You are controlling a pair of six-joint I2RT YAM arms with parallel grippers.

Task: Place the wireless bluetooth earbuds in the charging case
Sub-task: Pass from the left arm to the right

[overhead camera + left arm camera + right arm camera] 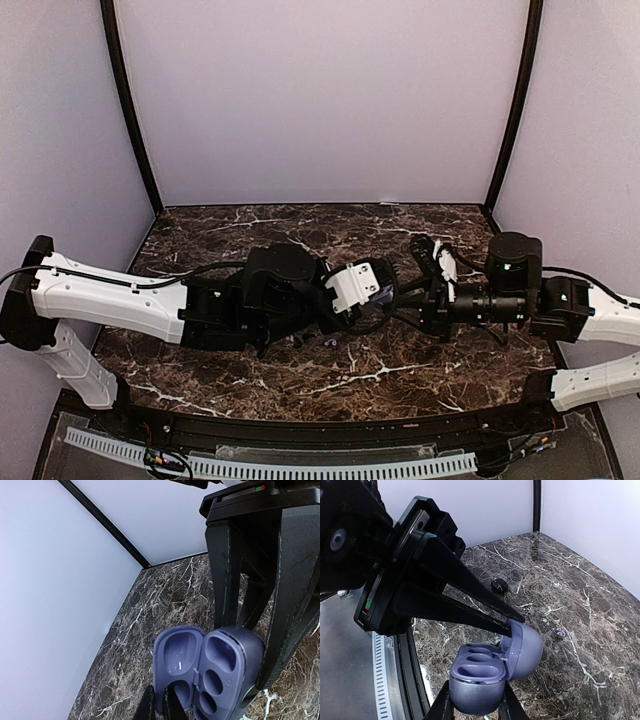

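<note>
The purple charging case (480, 680) hangs open above the table, its pockets empty. My right gripper (476, 700) is shut on the case's base, one finger on each side. My left gripper (161, 700) is shut on the rim of the open lid (177, 655); its long black fingers (460, 580) reach in from the upper left in the right wrist view. A dark earbud (499, 585) lies on the marble beyond the case. A pale purple earbud (560, 634) lies on the marble to the case's right. In the top view both grippers meet mid-table (405, 295), hiding the case.
The dark marble table (300, 370) is walled by pale panels at the back and sides. A black front rail with a white slotted cable strip (380, 680) runs along the near edge. The right gripper's fingers (225, 570) fill the upper right of the left wrist view.
</note>
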